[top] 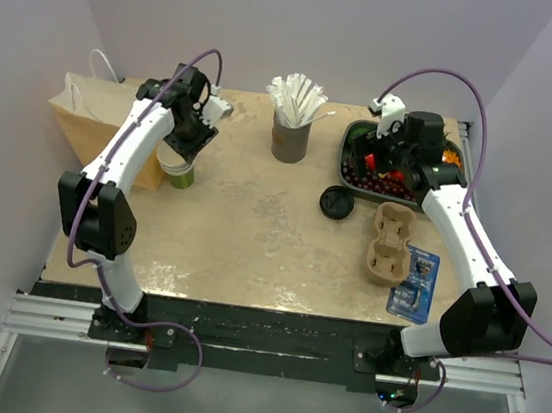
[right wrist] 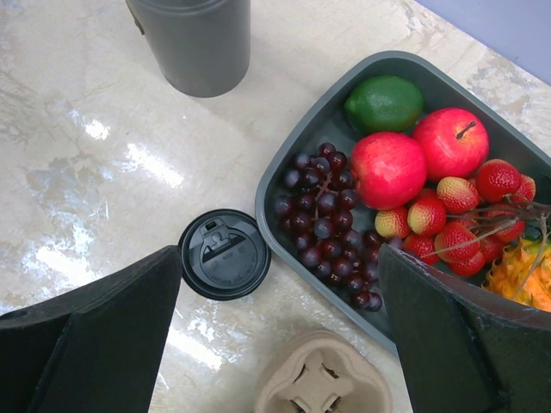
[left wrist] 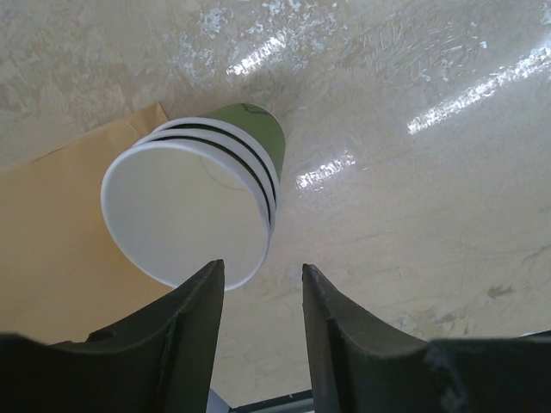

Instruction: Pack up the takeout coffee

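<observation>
Left gripper (left wrist: pixel 258 280) hangs low over the takeout coffee cups (left wrist: pixel 194 206), jaws partly apart. The gap is narrow, bare table (top: pixel 252 234) shows through it, and the top cup's near rim sits just at the tip of one jaw. Nothing is gripped. The stack of small green cups, white-rimmed at the top, stands open and lidless on the left side of the table, right against a brown paper bag (top: pixel 90 118). The bag is probably where the order is meant to end up. The approach from above, at the rim's edge, suggests a pinch on the cup wall rather than a grasp round the body.

The black lid (right wrist: pixel 225 254) lies flat on the table well apart from the cups, on the right side. It is just beside the grey fruit tray (right wrist: pixel 288 151), near the tray's grapes (right wrist: pixel 327 225). The right gripper (right wrist: pixel 280 275) hovers above the tray with jaws spread wide and empty, not lined up over the lid.

A moulded cardboard cup carrier (top: pixel 389 243) waits near the lid, and the grey cup of straws (top: pixel 290 136) stands at the back centre. Judged from this layout, packing has barely begun: the cups are uncapped, and both carrier and bag hold nothing that can be seen.
</observation>
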